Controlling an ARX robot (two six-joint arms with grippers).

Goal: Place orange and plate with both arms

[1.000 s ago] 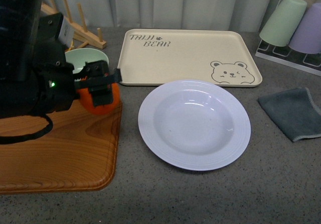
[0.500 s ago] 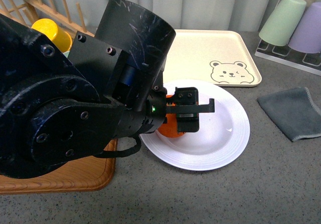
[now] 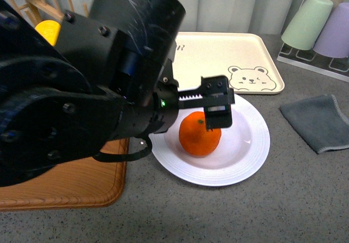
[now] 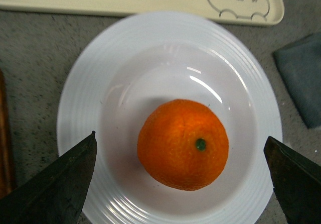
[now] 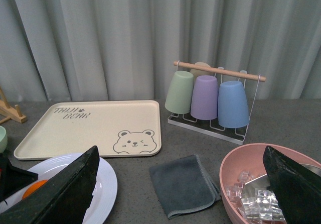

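Note:
The orange (image 3: pixel 200 135) lies in the middle of the pale plate (image 3: pixel 248 158), stem dot up. My left gripper (image 3: pixel 211 108) hovers just above it, open, with its jaws spread wide and not touching the fruit. In the left wrist view the orange (image 4: pixel 175 151) sits between the two dark fingertips of the left gripper (image 4: pixel 179 136), with plate (image 4: pixel 80 108) showing on both sides. My right gripper (image 5: pixel 180 148) is open and empty, off to the right of the plate (image 5: pixel 103 184). A sliver of the orange (image 5: pixel 32 189) shows there.
The cream bear tray (image 3: pixel 218 58) lies behind the plate, a wooden board (image 3: pixel 82 177) to its left, and a grey cloth (image 3: pixel 319 120) to its right. Upturned cups on a rack (image 3: pixel 313 22) stand at the back right. A pink bowl of ice (image 5: pixel 271 184) is near the right gripper.
My left gripper carried the orange from over the wooden board to the plate, set it down, opened and lifted a little. The plate has not moved.

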